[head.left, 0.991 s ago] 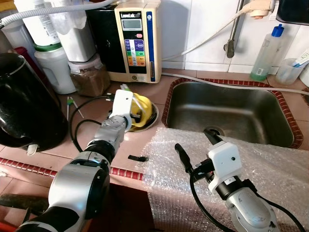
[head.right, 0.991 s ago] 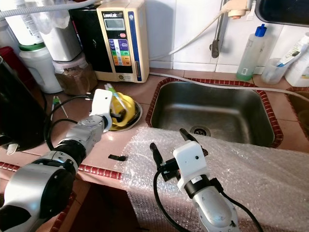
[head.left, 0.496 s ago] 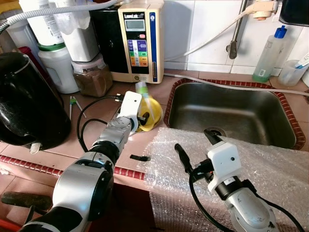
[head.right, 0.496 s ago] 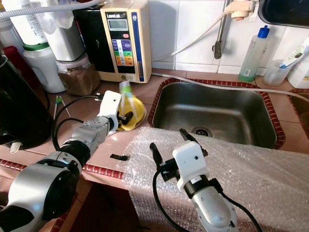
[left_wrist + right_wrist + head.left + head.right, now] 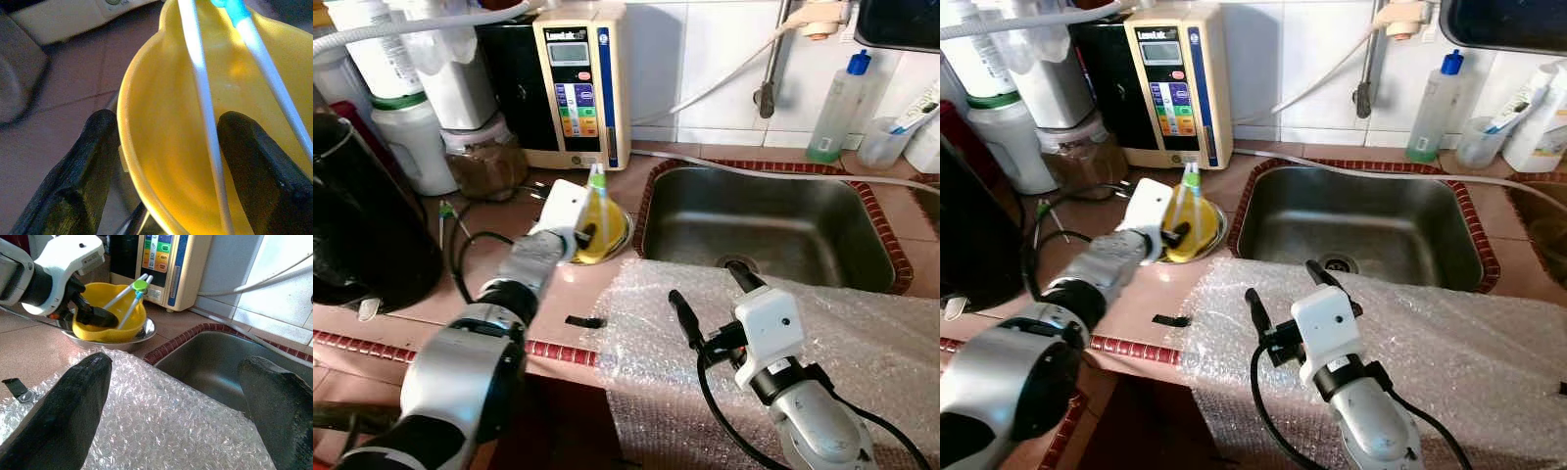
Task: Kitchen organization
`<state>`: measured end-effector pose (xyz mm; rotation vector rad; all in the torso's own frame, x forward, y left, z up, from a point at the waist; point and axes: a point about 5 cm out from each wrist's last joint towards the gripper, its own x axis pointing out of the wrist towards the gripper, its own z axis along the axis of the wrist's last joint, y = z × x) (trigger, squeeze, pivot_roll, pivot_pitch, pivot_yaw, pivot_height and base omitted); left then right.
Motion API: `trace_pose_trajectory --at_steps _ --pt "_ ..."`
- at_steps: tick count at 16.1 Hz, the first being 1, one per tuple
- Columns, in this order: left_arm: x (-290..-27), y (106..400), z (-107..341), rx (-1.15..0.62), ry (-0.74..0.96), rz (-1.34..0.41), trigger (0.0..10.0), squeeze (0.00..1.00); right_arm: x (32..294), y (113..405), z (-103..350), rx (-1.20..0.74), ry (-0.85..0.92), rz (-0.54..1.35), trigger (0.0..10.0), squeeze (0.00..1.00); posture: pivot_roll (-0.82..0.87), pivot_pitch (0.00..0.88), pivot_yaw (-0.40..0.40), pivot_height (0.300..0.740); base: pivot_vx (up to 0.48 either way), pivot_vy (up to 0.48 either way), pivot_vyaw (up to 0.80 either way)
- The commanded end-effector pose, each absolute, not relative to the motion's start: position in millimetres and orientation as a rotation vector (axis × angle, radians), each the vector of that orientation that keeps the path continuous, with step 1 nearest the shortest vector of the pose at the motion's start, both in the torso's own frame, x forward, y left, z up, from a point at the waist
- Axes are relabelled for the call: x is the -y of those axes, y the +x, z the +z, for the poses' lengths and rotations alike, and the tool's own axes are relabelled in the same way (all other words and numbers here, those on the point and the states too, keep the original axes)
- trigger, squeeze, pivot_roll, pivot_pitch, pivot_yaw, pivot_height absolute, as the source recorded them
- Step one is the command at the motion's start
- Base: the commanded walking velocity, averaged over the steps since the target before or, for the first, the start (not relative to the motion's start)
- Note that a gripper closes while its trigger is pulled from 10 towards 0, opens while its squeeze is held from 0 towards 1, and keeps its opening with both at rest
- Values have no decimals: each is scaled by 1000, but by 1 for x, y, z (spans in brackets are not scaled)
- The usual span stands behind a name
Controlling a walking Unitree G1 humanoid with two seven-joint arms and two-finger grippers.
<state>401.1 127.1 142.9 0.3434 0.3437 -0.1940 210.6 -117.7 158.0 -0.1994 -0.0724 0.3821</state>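
Gripping the rim of the yellow bowl [image 5: 108,316], the left gripper [image 5: 90,316] has one black finger inside it and one outside, closed on the near wall. The bowl rests in a shallow metal dish [image 5: 142,333] on the counter beside the sink [image 5: 773,225], and holds two pale training chopsticks [image 5: 203,98] leaning against its far edge. The right gripper [image 5: 710,299] hovers above the bubble wrap [image 5: 862,343], fingers spread wide, holding nothing.
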Motion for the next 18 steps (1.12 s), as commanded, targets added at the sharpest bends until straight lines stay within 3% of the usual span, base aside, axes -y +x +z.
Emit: trace_pose_trajectory --at_steps 1,2,3,8,11,12,14,18 --pt "-137 400 140 -361 387 -195 10000 0 116 211 156 65 -193 393 10000 0 -48 0 101 740 0 0 0" --pt "-137 401 142 -354 395 -194 10000 0 116 211 156 65 -193 393 10000 0 -46 0 99 740 0 0 0" --pt "-142 403 148 -340 372 -197 10000 1000 116 212 156 66 -196 400 10000 0 -42 0 94 740 0 0 0" --pt "-134 391 124 -463 409 -374 10000 1000 117 214 157 62 -204 415 10000 0 -40 0 86 740 0 0 0" --pt "-136 396 132 -390 364 -284 10000 1000 119 215 158 65 -207 414 10000 0 -48 0 82 740 0 0 0" --pt "-139 401 144 -306 453 -239 10000 1000 120 216 158 65 -211 415 10000 0 -47 0 80 740 0 0 0" --pt "-143 404 154 -249 474 -196 10000 1000 121 216 157 64 -212 415 10000 0 -47 0 80 740 0 0 0" --pt "-147 411 177 -141 435 -153 10000 1000 121 216 157 62 -212 416 10000 0 -41 0 76 740 0 0 0"
